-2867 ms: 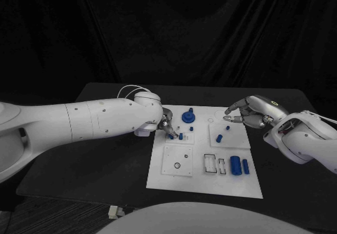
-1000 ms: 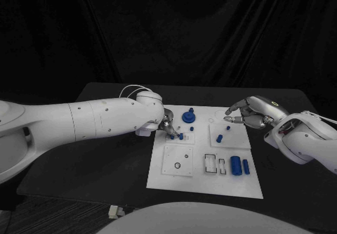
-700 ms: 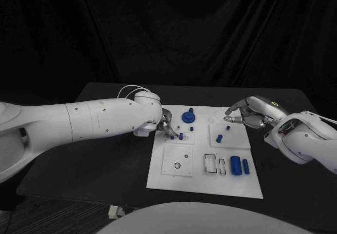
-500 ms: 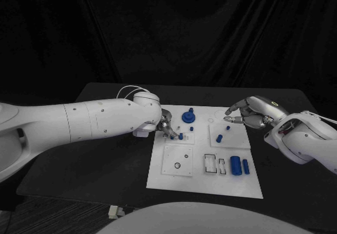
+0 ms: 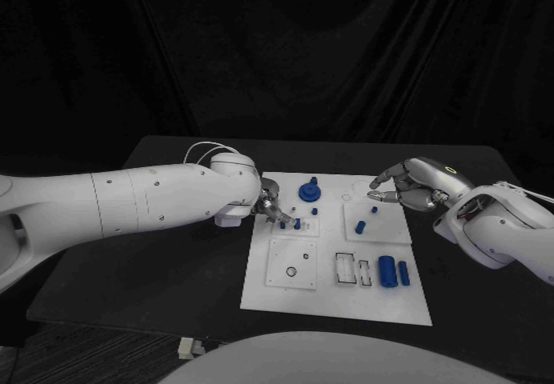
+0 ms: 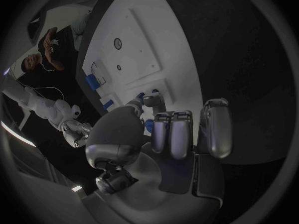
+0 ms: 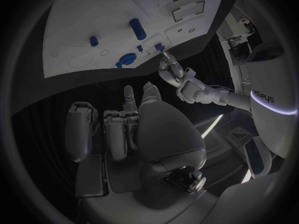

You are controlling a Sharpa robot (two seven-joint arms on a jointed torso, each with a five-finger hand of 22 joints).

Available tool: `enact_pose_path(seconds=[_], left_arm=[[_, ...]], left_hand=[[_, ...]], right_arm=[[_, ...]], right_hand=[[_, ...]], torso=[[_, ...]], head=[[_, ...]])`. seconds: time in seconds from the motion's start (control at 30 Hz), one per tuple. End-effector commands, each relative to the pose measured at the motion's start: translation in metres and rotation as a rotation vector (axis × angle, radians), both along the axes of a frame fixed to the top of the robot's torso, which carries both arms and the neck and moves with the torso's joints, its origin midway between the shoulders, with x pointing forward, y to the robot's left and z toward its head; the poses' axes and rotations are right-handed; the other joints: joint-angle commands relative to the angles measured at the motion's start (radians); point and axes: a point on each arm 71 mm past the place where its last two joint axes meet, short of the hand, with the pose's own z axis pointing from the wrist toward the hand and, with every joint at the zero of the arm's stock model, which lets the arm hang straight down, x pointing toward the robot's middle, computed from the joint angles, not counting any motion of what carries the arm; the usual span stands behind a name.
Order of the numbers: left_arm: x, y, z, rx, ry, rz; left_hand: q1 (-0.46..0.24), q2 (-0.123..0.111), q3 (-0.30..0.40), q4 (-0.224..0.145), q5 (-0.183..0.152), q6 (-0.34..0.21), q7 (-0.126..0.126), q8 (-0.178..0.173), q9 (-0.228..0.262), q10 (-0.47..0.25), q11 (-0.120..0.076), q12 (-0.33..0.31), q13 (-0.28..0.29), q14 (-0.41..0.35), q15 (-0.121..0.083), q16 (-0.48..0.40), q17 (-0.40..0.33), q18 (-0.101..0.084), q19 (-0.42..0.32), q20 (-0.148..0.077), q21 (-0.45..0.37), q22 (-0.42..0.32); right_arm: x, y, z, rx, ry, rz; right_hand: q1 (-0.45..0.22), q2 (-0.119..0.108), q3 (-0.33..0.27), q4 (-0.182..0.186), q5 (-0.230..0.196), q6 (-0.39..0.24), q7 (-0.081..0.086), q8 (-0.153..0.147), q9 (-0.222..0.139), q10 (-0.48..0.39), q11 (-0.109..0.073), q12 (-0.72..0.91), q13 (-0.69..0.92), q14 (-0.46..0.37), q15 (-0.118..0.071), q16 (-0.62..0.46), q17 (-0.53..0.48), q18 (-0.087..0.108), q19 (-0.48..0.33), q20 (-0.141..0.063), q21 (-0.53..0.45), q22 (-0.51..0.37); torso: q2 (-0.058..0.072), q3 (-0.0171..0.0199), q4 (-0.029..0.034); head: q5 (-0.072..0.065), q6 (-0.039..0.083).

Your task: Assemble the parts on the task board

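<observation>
Parts sit scattered over the white task board [image 5: 335,300] in the middle of the black table [image 5: 173,272]: a round blue knob [image 5: 310,192] near the board's far edge, two small blue pegs [image 5: 290,225] standing by its left edge, a blue peg [image 5: 359,227] on the raised plate toward the right edge, and two blue cylinders [image 5: 395,272] lying side by side near the near right corner. The left hand [image 5: 270,207] hangs at the board's left edge, fingertips [image 6: 148,100] drawn together right over the small pegs; whether they pinch one I cannot tell. The right hand [image 5: 402,190] hovers over the board's far right corner, apart from the parts, fingers curled in with thumb and fingertip close together and nothing visible between them
</observation>
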Motion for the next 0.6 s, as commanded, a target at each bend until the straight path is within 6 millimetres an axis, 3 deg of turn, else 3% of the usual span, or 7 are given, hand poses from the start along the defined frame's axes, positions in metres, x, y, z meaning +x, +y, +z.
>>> enact_pose_path(seconds=[0.03,0.27,0.37,0.43,0.47,0.53,0.6], left_arm=[[0.002,-0.002,0.007,-0.067,-0.045,0.021],[0.002,0.004,0.018,-0.136,-0.077,0.05],[0.003,0.007,0.03,-0.199,-0.127,0.051],[0.005,0.008,0.042,-0.268,-0.179,0.05],[0.006,0.008,0.048,-0.306,-0.204,0.046],[0.008,0.008,0.06,-0.381,-0.254,0.032],[0.01,0.008,0.074,-0.465,-0.312,0.0]], left_hand=[[-0.015,0.002,-0.02,0.001,-0.014,-0.022,-0.001,-0.034,0.08,0.096,-0.003,-0.003,0.247,0.089,-0.005,0.0,0.202,0.004,0.026,-0.005,0.0,0.197],[-0.014,0.013,-0.081,0.0,-0.084,-0.027,0.0,-0.04,0.077,0.095,-0.002,-0.006,0.245,0.089,-0.003,0.0,0.202,0.004,0.027,-0.003,0.002,0.198],[0.01,0.017,-0.094,-0.002,-0.078,-0.044,0.002,-0.065,0.072,0.093,0.0,-0.012,0.241,0.089,-0.001,0.001,0.204,0.004,0.024,-0.002,-0.001,0.197],[0.05,0.025,-0.109,-0.002,-0.053,-0.118,0.009,-0.182,0.045,0.087,0.006,-0.027,0.231,0.086,0.004,-0.005,0.198,0.006,0.018,0.003,-0.012,0.195],[0.093,0.03,-0.113,-0.005,-0.021,-0.192,0.015,-0.309,0.011,0.082,0.012,-0.041,0.223,0.082,0.01,-0.015,0.189,0.007,0.012,0.008,-0.021,0.193],[0.164,0.034,-0.115,-0.009,0.023,-0.217,0.025,-0.35,-0.014,0.074,0.021,-0.057,0.213,0.075,0.018,-0.028,0.178,0.01,0.0,0.015,-0.039,0.189],[0.298,0.041,-0.093,-0.024,0.116,-0.265,0.048,-0.45,-0.103,0.052,0.041,-0.099,0.187,0.058,0.033,-0.055,0.153,0.015,-0.021,0.027,-0.066,0.182]], right_arm=[[0.0,-0.001,-0.001,-0.009,0.007,-0.011],[0.0,-0.002,-0.001,-0.01,0.008,-0.014],[0.0,-0.003,-0.001,-0.009,0.007,-0.016],[-0.001,-0.003,-0.001,-0.008,0.004,-0.017],[-0.001,-0.004,-0.001,-0.008,0.003,-0.017],[-0.001,-0.004,0.0,-0.007,0.001,-0.018],[-0.001,-0.005,0.0,-0.005,-0.002,-0.02]], right_hand=[[0.013,0.0,-0.002,-0.006,0.002,0.008,0.0,-0.005,-0.001,0.126,-0.016,-0.006,0.032,0.107,-0.004,0.003,0.263,0.006,0.008,0.001,-0.005,0.203],[0.013,0.0,-0.002,-0.006,0.002,0.008,0.0,-0.005,-0.001,0.126,-0.016,-0.006,0.032,0.107,-0.004,0.003,0.263,0.006,0.008,0.001,-0.005,0.203],[0.013,0.0,-0.002,-0.006,0.002,0.008,0.0,-0.005,-0.001,0.126,-0.016,-0.006,0.032,0.107,-0.004,0.003,0.263,0.006,0.008,0.001,-0.005,0.203],[0.015,0.0,-0.002,-0.006,0.004,0.008,0.0,-0.005,-0.001,0.126,-0.016,-0.006,0.032,0.107,-0.004,0.003,0.263,0.007,0.008,0.001,-0.006,0.202],[0.015,0.0,-0.002,-0.006,0.004,0.008,0.0,-0.005,-0.001,0.126,-0.016,-0.006,0.032,0.107,-0.004,0.003,0.263,0.007,0.008,0.001,-0.006,0.202],[0.015,0.0,-0.002,-0.006,0.004,0.008,0.0,-0.005,-0.001,0.126,-0.016,-0.006,0.032,0.107,-0.004,0.003,0.263,0.007,0.008,0.001,-0.006,0.202],[0.015,0.0,-0.002,-0.006,0.004,0.008,0.0,-0.005,-0.001,0.126,-0.016,-0.006,0.032,0.107,-0.004,0.003,0.263,0.006,0.008,0.001,-0.006,0.202]], torso=[[0.0,0.0,-0.0001],[0.0,0.0,-0.0002],[0.0,0.0001,0.0],[0.0,0.0001,-0.0002],[0.0,0.0,-0.0002],[0.0,-0.0001,-0.0002],[0.0,-0.0001,-0.0002]], head=[[-0.001,0.0],[-0.002,0.0],[-0.006,0.0],[-0.006,0.0],[-0.007,0.0],[-0.007,0.0],[-0.008,0.0]])
